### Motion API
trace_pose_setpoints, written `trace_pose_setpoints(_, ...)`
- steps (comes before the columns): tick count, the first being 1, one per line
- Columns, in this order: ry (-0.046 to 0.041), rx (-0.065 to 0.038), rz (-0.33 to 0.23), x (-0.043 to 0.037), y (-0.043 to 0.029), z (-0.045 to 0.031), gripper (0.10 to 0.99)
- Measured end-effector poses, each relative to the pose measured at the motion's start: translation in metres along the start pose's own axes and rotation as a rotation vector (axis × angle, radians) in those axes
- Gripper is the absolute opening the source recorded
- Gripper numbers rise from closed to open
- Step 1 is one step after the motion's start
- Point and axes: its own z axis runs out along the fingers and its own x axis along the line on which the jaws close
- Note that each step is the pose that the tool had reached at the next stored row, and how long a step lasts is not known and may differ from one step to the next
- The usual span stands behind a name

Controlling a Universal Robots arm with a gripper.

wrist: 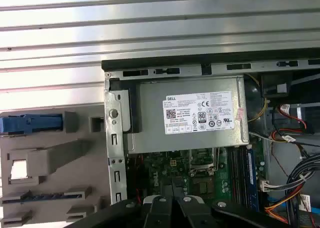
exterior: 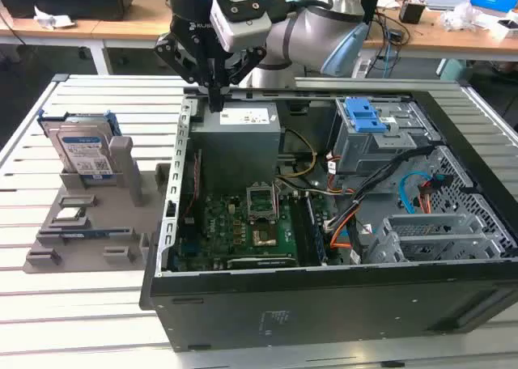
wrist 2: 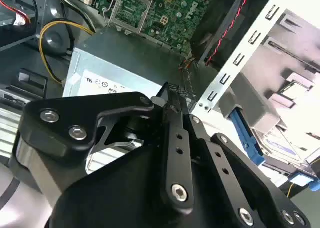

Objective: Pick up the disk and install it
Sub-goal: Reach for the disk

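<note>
1. The disk (exterior: 82,152) stands upright in a holder (exterior: 44,260), at the exterior view's left.
2. I judge it stiff, dense and shock-shy; its blue side rails look like the best hold.
3. My pincer (exterior: 216,102), closed and empty, hangs over the case (exterior: 324,312) corner, well apart from the disk.

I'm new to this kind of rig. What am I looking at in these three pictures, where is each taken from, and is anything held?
The machine is a grey jointed robot arm with a black two-fingered end effector. The exterior view looks at the whole scene from off the arm; both wrist views come from cameras riding on it. On the white slatted table sits an open black computer case. The end effector hangs shut and empty over the case, by its silver power supply box. The silver-grey hard disk in its blue bracket stands on edge in a grey plastic holder at the exterior view's left, not yet picked up.
</note>
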Motion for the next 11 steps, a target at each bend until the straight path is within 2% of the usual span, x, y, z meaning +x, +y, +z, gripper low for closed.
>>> trace_pose_setpoints(5,0.0001,0.000,0.000,0.0181,-0.0014,-0.0005,0.102)
trace_pose_setpoints(11,0.0000,0.000,0.000,0.0300,-0.0023,-0.0008,0.102)
